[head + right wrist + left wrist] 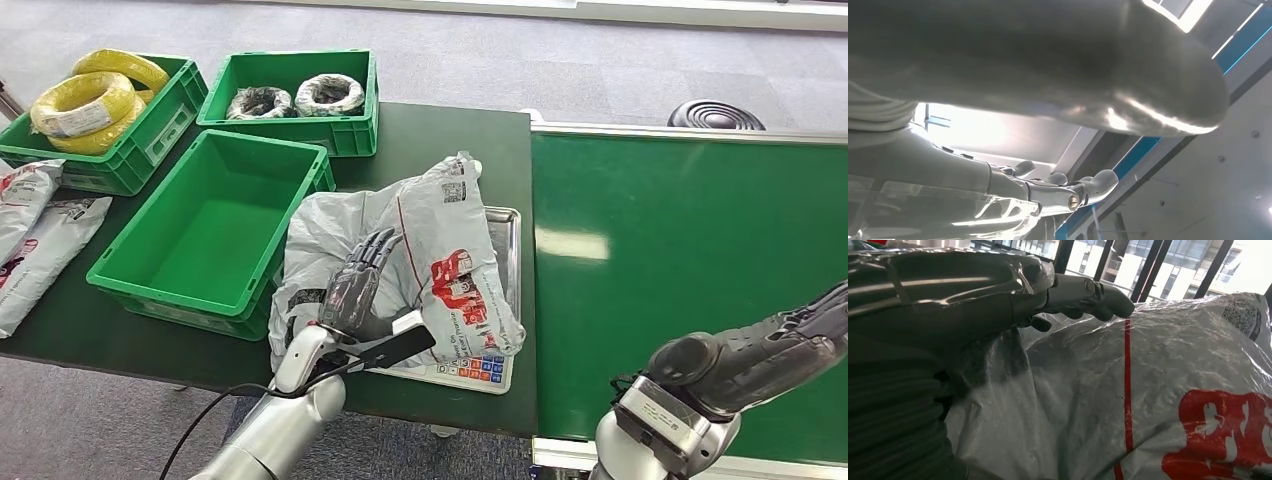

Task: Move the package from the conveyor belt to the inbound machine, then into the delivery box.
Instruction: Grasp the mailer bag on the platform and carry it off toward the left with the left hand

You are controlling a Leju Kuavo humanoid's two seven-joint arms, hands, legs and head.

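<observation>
A grey-white plastic package (440,230) with red print lies crumpled on the inbound machine (505,232), a metal tray scale with a coloured keypad at its front. My left hand (358,280) rests on the package's near left part, fingers stretched flat over it and gripping nothing. In the left wrist view the fingers (1098,292) reach out over the package (1173,380). My right arm (740,360) lies over the near edge of the green conveyor belt (680,270). My right hand (1058,192) has its fingers spread and holds nothing. The empty green delivery box (215,235) stands just left of the package.
Two more green crates stand at the back of the dark table: one with yellow cable coils (95,100), one with black and white coils (295,95). Other packages (35,235) lie at the table's left edge. A black round object (715,115) sits behind the belt.
</observation>
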